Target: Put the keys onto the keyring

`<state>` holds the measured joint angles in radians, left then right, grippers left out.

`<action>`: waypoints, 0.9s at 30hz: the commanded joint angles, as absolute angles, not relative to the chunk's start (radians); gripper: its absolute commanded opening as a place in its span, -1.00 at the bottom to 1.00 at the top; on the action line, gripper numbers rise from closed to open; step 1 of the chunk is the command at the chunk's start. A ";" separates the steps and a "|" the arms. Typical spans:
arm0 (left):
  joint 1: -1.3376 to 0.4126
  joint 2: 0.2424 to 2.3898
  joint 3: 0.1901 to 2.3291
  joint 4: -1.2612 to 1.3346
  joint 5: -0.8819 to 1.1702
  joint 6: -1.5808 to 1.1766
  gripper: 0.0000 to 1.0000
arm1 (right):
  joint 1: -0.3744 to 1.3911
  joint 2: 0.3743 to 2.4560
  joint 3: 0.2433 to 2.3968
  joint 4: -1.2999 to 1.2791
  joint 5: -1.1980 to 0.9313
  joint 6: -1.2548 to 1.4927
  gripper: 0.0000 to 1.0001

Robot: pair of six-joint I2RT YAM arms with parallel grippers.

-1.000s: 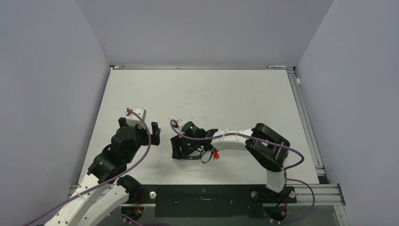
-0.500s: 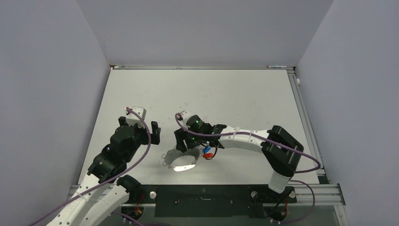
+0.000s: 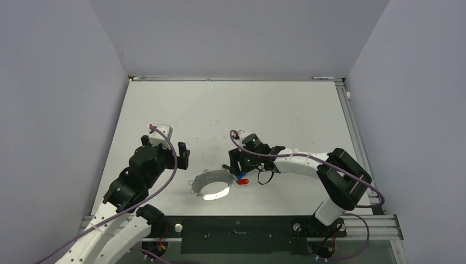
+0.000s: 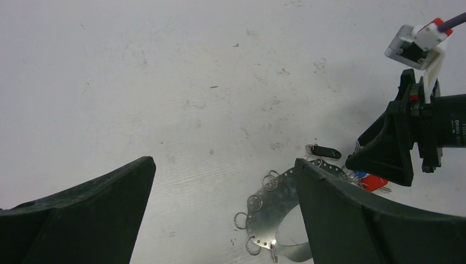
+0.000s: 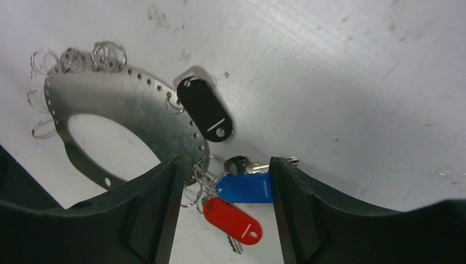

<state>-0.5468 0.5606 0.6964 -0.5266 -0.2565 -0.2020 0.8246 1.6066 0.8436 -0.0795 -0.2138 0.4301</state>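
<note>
Three keys lie on the bench (image 3: 247, 110). The blue key (image 5: 244, 188) and red key (image 5: 231, 219) sit side by side between the right jaws, which stand apart and grip nothing. The black key (image 5: 204, 110) lies just beyond, touching the rim of the single keyring (image 5: 121, 93). The left jaws gape wide and empty nearby. Both wrist views show the black key plainly; from above it cannot be made out.

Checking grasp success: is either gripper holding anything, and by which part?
Nothing is held: left gripper open, empty; right gripper open astride the blue plastic-tagged key and red plastic-tagged key.
</note>
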 commanded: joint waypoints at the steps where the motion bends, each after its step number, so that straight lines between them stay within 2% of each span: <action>1: -0.540 0.557 0.701 -0.477 -0.226 -0.195 0.92 | 0.828 1.608 0.804 -0.009 -0.405 0.422 0.16; 8: -0.538 0.548 0.698 -0.476 -0.227 -0.195 0.93 | 0.828 1.491 0.669 0.006 -0.528 0.480 0.15; 14: -0.537 0.545 0.698 -0.477 -0.223 -0.195 0.93 | 0.910 1.412 0.530 0.265 -0.614 0.649 0.18; 19: -0.535 0.542 0.698 -0.477 -0.228 -0.195 0.93 | 0.990 1.438 0.577 0.338 -0.509 0.659 0.11; 23: -0.535 0.536 0.695 -0.477 -0.221 -0.195 0.92 | 0.912 1.358 0.630 0.245 -0.323 0.602 0.11; 27: -0.535 0.530 0.695 -0.476 -0.218 -0.195 0.93 | 0.817 1.397 0.672 0.211 -0.331 0.574 0.10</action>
